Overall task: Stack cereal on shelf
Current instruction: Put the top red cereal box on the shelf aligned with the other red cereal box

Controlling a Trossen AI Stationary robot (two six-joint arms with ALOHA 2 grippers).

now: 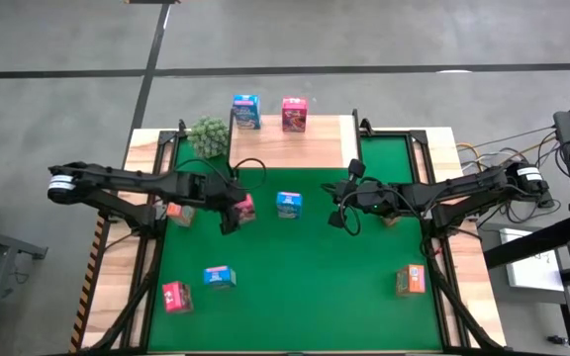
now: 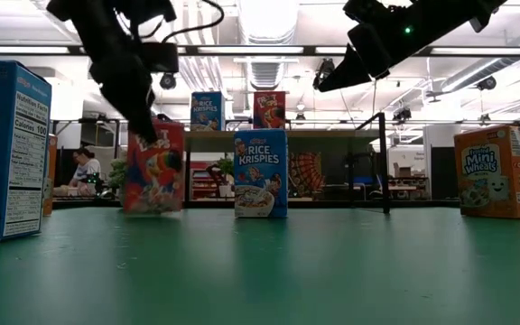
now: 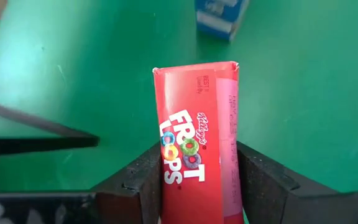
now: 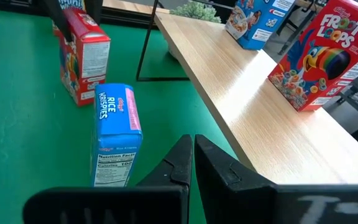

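While the left gripper (image 3: pixel 201 180) sits with its jaws on either side of the red Froot Loops box (image 3: pixel 197 137), the grip looks only just formed: the pads appear to touch the box's broad faces, though I cannot be sure they are clamped firm. That box is upright and starting to lift off the green table (image 1: pixel 315 287), near its middle, just left of a blue Rice Krispies box (image 1: pixel 288 205). The right gripper (image 4: pixel 193 163) hangs above the table beside the shelf, jaws pressed together on nothing.

The shelf (image 1: pixel 295 146) runs along the far edge and already carries one blue box (image 1: pixel 246 112) and one red box (image 1: pixel 294 114), with a small plant (image 1: pixel 208 135) at its left end. More boxes wait near the front of the table, an orange one (image 1: pixel 410 281) on the right.

To do this step well, the squeeze should finish square on the box before any further lift, since thin card will twist if caught off centre. A straight rise would clear the Rice Krispies box; the box should then go over the plank's front edge and down into the bare stretch right of the red one, flat on its base.
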